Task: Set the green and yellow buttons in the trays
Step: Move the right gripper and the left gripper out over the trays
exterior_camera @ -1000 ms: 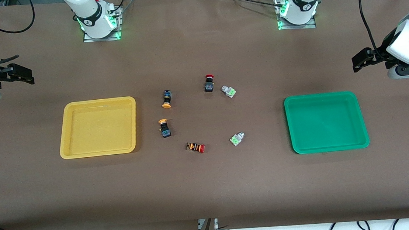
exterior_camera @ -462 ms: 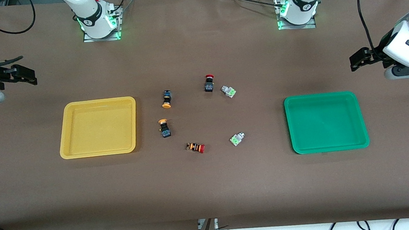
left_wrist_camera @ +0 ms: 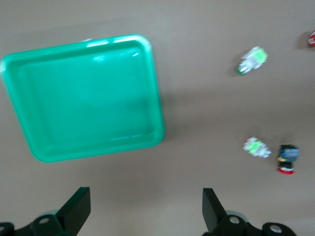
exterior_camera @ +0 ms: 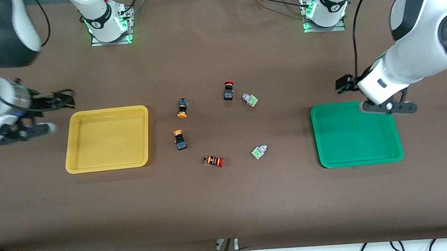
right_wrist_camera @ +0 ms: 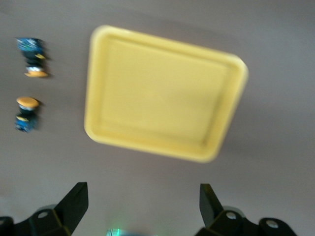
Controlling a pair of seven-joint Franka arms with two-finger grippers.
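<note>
Buttons (exterior_camera: 180,107) between trays (exterior_camera: 106,139) on brown table (exterior_camera: 230,205).

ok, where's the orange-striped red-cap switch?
The orange-striped switch lies on the table, nearest the front camera of all the switches, between a yellow button and a green button.

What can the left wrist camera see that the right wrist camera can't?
Only the left wrist view shows the green tray, two green buttons, the black switch with a red cap and the open left gripper. Only the right wrist view shows the yellow tray, two yellow buttons and the open right gripper. Both show the brown table.
</note>
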